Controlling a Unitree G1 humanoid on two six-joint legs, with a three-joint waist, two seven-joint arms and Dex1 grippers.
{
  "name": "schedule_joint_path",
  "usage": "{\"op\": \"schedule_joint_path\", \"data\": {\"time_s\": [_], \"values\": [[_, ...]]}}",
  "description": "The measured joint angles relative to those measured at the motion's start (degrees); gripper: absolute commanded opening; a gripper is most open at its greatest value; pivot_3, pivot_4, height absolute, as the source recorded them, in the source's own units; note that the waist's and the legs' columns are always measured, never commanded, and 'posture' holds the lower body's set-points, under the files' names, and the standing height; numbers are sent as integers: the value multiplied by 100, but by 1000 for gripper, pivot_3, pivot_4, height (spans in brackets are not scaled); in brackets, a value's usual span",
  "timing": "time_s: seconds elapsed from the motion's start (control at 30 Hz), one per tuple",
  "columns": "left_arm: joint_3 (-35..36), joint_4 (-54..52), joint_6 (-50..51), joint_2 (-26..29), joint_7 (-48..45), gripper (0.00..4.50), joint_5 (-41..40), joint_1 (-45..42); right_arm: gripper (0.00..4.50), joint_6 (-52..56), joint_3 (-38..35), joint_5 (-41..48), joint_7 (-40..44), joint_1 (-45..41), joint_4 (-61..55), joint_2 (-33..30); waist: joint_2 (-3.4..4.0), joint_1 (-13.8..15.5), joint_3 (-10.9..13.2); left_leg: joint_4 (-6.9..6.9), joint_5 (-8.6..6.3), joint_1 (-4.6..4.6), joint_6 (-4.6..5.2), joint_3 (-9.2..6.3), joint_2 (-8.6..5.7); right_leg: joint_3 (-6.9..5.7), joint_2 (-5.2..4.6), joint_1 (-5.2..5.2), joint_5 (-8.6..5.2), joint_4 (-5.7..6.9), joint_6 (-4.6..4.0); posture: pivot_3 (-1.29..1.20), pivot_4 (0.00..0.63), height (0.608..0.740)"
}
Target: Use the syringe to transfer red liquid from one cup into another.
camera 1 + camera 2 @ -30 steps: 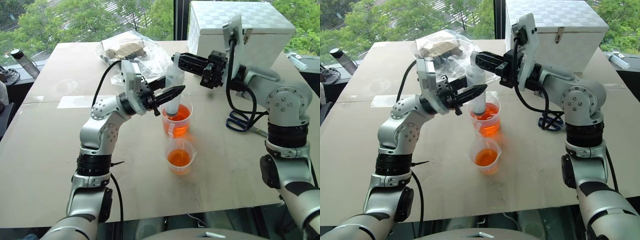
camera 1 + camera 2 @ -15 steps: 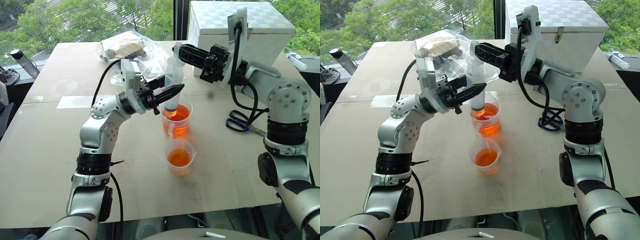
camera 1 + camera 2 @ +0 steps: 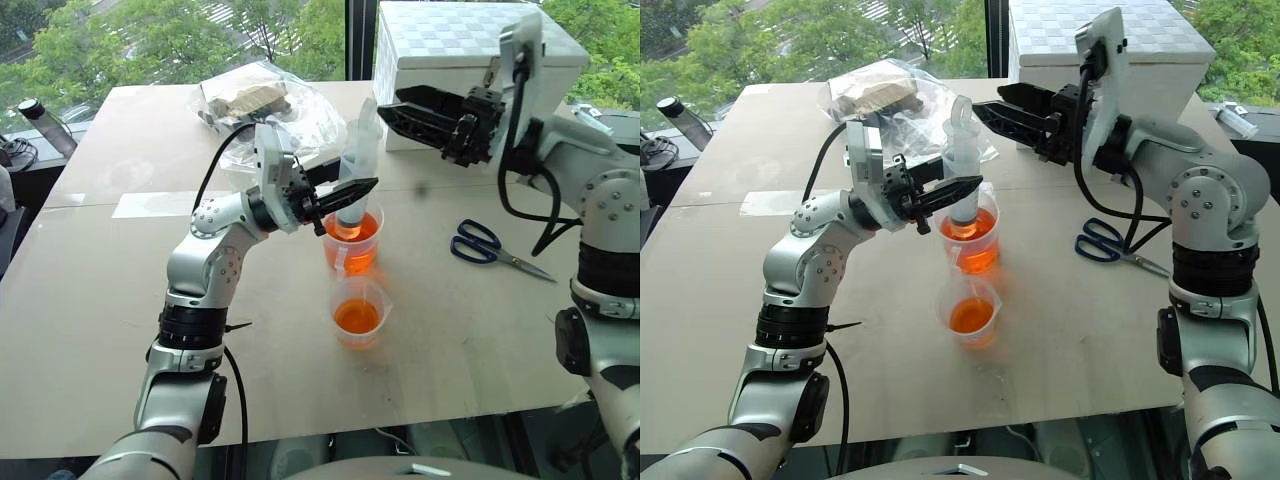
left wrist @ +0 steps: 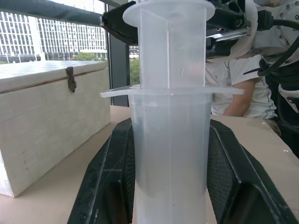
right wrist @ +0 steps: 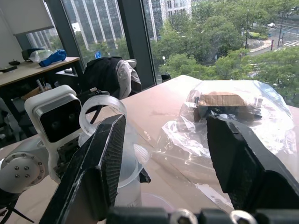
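The syringe (image 3: pixel 353 172) stands upright with its lower end in the taller cup (image 3: pixel 352 243), which holds red liquid (image 3: pixel 353 236). My left gripper (image 3: pixel 352 190) is shut on the syringe barrel (image 4: pixel 170 140), one black finger (image 4: pixel 110 177) on each side. The plunger's ring top (image 3: pixel 368 108) sticks up above the barrel. My right gripper (image 3: pixel 388 108) hovers just to the right of the ring, open and apart from it, with nothing between its fingers (image 5: pixel 100 163). The shorter cup (image 3: pixel 360 312), also holding orange-red liquid, stands in front of the taller one.
A white wooden box (image 3: pixel 470 40) stands at the back right. Blue-handled scissors (image 3: pixel 495 248) lie to the right of the cups. A clear plastic bag (image 3: pixel 255 105) with items sits behind the syringe. A bottle (image 3: pixel 45 122) stands at the far left. A person (image 4: pixel 233 93) sits beyond the table.
My right gripper has let go of the plunger ring, opened, and pulled back to the right. The left gripper has kept the syringe in the taller cup.
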Motion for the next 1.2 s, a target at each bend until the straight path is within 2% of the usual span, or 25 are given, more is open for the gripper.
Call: {"op": "schedule_joint_path", "data": {"time_s": [0.27, 0.67, 0.83, 0.93, 1.03, 1.2], "values": [[95, 118, -44, 20, 51, 1385, 5, -408, 2992, -11, -294, 45, 621, 570, -182, -663, -1, -5, 1, 0, 0, -3, 0, 0, 0, 1, -1, 0, 0, -2, 0, 0, 150, 740], [93, -5, 324, 32, 263, 1385, -122, -699, 2992, -131, -487, 34, 373, 774, -263, -581, -1, 2, 1, 0, 0, -2, 0, 0, 1, 1, -1, 0, 0, -1, 0, 0, 150, 740], [179, -464, 905, 154, 371, 1385, -615, -659, 2992, -328, -577, -182, 96, 887, -85, -577, -1, 1, 1, 0, 0, -2, 0, 0, 1, 2, -2, 1, 0, -1, 0, 0, 150, 740], [435, -776, 1299, 184, 435, 1385, -1213, -607, 2992, -415, -866, -256, -58, 905, 148, -566, 0, 2, 1, 0, 1, -2, -1, -1, 1, 1, -2, 0, 0, -2, 0, 0, 150, 740], [617, -1143, 1769, 348, 464, 1385, -1885, -537, 2992, -402, -1173, 138, 182, 1121, -13, -578, 0, 1, 1, -3, 1, -2, -1, -1, 1, 1, -1, 2, 0, -1, 0, 0, 150, 740], [705, -1574, 2226, 573, 421, 1385, -2511, -268, 2992, -250, -1386, 643, 572, 1477, -371, -875, 1, 3, 1, -3, 0, -2, -1, 0, 1, 1, -2, 4, 0, -4, 0, 0, 150, 740]]}}
